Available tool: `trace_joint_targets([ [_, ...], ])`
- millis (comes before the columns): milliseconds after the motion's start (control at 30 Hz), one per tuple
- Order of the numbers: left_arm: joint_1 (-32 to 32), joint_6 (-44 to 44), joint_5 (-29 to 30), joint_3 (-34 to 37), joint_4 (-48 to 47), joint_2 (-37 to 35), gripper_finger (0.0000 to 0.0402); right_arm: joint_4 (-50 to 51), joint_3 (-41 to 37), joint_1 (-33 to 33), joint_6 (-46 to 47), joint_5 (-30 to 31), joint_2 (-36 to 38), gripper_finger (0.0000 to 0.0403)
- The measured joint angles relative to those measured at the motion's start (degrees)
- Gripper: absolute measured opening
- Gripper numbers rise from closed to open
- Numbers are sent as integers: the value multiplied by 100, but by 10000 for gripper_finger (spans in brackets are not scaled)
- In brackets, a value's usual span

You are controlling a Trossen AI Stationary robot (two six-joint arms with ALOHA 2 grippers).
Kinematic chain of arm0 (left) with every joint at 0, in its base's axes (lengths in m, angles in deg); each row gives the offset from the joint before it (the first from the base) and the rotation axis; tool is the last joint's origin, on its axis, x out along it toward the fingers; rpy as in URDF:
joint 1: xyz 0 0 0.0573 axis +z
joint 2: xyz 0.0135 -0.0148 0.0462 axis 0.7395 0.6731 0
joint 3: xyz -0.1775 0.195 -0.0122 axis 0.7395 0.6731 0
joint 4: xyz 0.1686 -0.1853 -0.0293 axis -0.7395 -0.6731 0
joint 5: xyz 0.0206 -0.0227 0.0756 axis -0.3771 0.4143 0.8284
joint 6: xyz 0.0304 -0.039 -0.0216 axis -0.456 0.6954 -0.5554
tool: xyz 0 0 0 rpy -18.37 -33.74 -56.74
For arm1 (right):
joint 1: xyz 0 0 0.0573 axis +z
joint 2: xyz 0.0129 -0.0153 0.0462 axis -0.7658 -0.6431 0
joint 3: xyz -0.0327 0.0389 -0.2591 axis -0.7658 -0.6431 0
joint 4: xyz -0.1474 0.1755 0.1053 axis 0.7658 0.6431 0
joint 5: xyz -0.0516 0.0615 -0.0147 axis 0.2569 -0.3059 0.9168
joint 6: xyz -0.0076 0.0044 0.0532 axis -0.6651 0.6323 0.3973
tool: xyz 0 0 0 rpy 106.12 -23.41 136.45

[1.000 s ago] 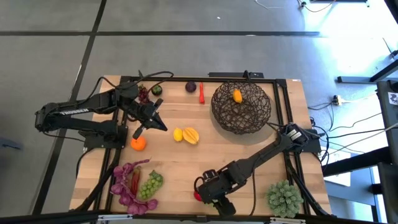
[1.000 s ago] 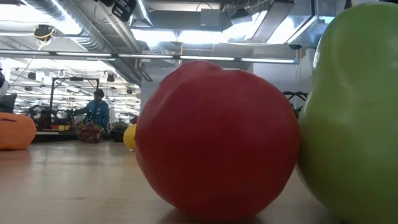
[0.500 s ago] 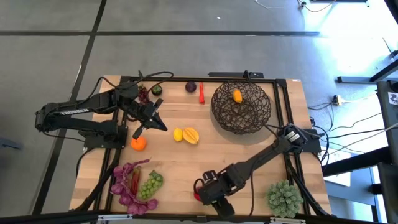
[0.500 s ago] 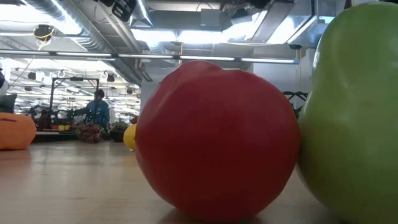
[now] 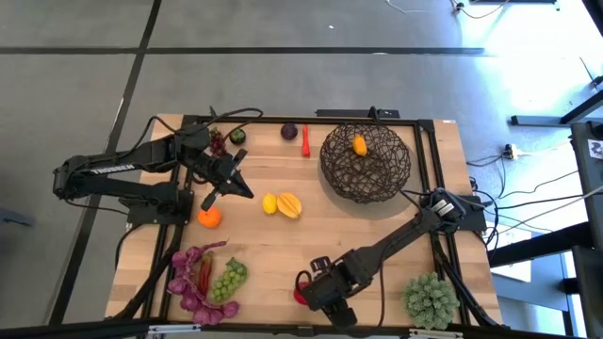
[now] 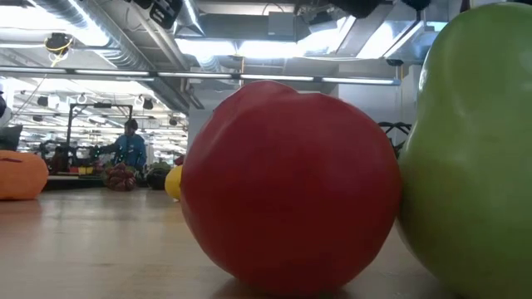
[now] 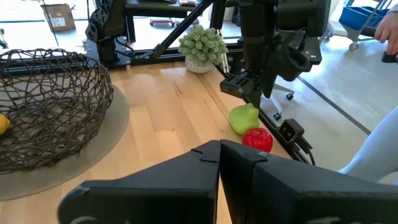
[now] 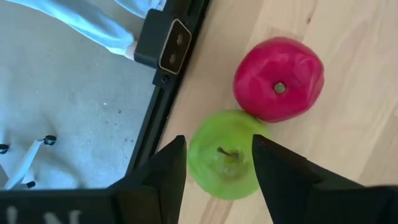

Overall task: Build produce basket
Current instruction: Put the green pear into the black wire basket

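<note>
The dark wire basket stands at the table's far right with one orange-yellow fruit inside. A green apple and a red apple rest side by side on the wood near the front edge. My right gripper hangs over the green apple, pointing steeply down and open. One finger stands on each side of the apple's top. I cannot tell whether they touch it. My left gripper hovers shut above the table's far left part, holding nothing.
An orange, a lemon and a yellow star fruit lie mid-table. Green grapes and a string of purple onions lie front left. A red chilli lies beside the basket. A spiky green plant ball sits front right. A person stands in the room behind.
</note>
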Motion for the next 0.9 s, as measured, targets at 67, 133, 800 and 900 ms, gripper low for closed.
trace_joint_targets([
  [67, 0, 2, 0, 0, 0, 0, 0, 77, 0, 0, 0, 4, 0, 169],
  [133, 0, 1, 0, 0, 0, 0, 0, 97, 0, 0, -3, 4, 0, 165],
  [800, 0, 2, 0, 0, 0, 0, 0, 108, 0, 0, -27, 6, 7, 141],
  [900, 0, 2, 0, 0, 0, 0, 0, 98, 0, 0, -130, -20, 7, 141],
])
